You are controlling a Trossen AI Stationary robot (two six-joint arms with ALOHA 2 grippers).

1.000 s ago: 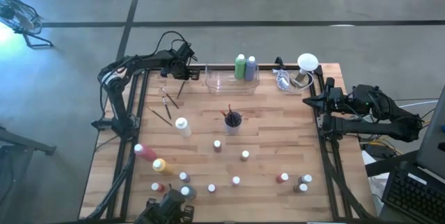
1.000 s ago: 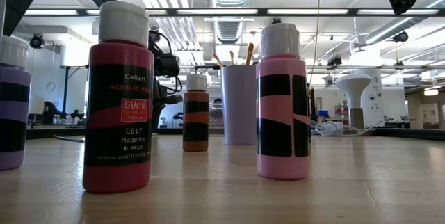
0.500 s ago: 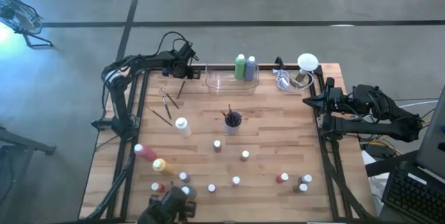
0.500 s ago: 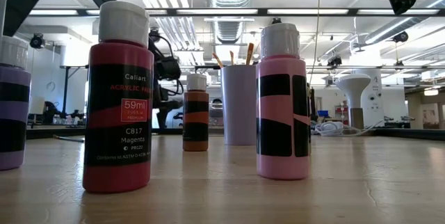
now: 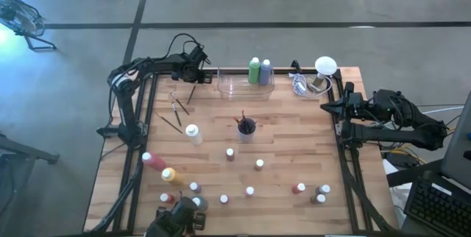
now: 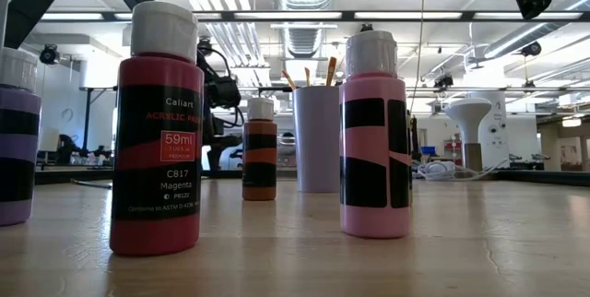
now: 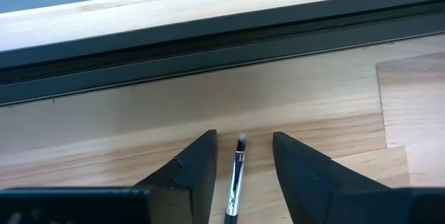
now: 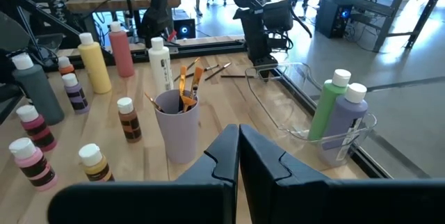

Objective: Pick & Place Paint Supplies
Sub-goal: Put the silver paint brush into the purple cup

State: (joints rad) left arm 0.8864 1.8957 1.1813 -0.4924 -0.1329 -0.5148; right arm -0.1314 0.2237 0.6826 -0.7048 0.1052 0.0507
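The left gripper (image 7: 240,156) is seen with its fingers parted around a paintbrush (image 7: 236,179), no longer clamped as a second ago; a release or regrip is judged. The brush lies left of the clear tray (image 5: 245,85), near the table's far edge. The right gripper (image 8: 240,147) is parked shut, right of the tray. The lilac cup (image 5: 246,129) stands nearer, well clear.
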